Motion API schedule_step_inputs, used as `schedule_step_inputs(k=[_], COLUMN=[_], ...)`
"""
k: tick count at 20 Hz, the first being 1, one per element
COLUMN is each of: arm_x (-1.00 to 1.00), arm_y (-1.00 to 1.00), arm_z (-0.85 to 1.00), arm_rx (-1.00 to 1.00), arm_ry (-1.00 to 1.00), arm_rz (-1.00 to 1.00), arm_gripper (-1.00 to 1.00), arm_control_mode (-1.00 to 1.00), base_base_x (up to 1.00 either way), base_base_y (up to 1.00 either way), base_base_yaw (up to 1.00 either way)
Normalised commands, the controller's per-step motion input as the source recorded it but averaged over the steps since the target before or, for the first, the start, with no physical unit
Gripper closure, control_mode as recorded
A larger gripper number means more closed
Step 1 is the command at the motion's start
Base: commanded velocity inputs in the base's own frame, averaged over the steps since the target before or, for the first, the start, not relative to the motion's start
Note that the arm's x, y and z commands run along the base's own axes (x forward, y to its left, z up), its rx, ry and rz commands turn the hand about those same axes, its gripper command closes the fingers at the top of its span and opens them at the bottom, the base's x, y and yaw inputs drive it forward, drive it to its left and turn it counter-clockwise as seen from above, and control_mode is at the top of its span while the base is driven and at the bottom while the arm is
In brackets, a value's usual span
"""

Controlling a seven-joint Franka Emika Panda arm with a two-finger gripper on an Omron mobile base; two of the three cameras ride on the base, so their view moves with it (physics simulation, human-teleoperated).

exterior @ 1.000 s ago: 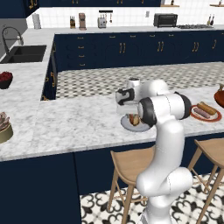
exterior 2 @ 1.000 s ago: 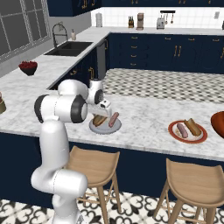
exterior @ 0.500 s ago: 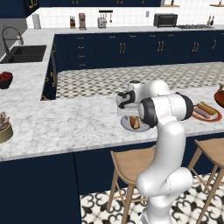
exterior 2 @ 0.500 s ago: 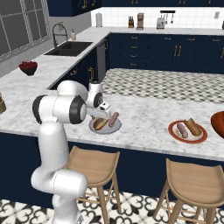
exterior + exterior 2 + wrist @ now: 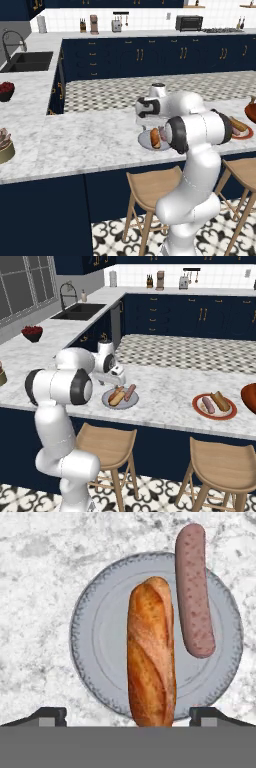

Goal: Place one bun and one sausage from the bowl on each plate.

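My gripper hangs open just above the grey plate, its fingertips wide apart on either side of the near end of a golden bun. The bun lies free on the plate, with a pink sausage beside it, overhanging the rim. From the right base, the gripper hovers over the grey plate. The red-rimmed plate further right carries a sausage and a bun. The reddish-brown bowl sits at the counter's right end, cut off by the frame.
Two wooden stools stand under the counter's front edge. A dark bowl of red fruit sits far left near the sink. A small tan bowl rests at the counter's left end.
The jaws have gone from shut to wide open, letting go of the bun, which now lies on the grey plate. The hand has lifted slightly.
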Motion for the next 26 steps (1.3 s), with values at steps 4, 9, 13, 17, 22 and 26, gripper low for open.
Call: schedule_step_inputs(k=[4,9,13,17,22,26], arm_x=[-1.00,-1.00,-1.00,-1.00,-1.00,-1.00], arm_y=[-0.03,-0.23,-0.21,-0.22,-0.22,-0.05], arm_z=[0.72,0.71,0.48,0.50,0.32,0.14], arm_rx=[0.00,0.00,0.00,0.00,0.00,0.00], arm_ry=[-0.07,-0.03,-0.09,-0.06,-0.09,-0.11], arm_rz=[0.00,0.00,0.00,0.00,0.00,0.00], arm_gripper=[-1.00,-1.00,-1.00,-1.00,-1.00,-1.00], arm_control_mode=[-1.00,-1.00,-1.00,-1.00,-1.00,-1.00], base_base_x=[0.00,0.00,0.00,0.00,0.00,0.00], base_base_y=[0.00,0.00,0.00,0.00,0.00,0.00], base_base_yaw=[0.00,0.00,0.00,0.00,0.00,0.00])
